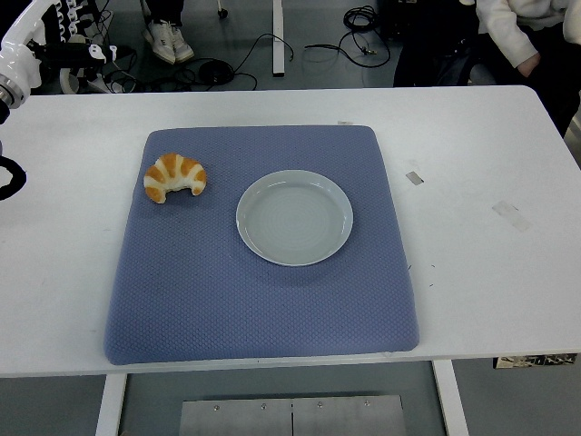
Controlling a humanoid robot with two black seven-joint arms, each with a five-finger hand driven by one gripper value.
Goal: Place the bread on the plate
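Observation:
A croissant-shaped bread (pixel 174 177), golden with white stripes, lies on the left part of a blue mat (pixel 182 291). An empty pale plate (pixel 294 217) sits at the mat's middle, a short way to the right of the bread. Only a white and black piece of my left arm (pixel 9 178) shows at the picture's left edge, well to the left of the bread and off the mat. My right arm is out of view.
The mat lies on a white table (pixel 481 272) with bits of tape (pixel 511 214) on its right side. A person's sleeve and hand (pixel 525 56) show at the top right. The white part (pixel 27 45) of my left arm shows above the table's far left corner.

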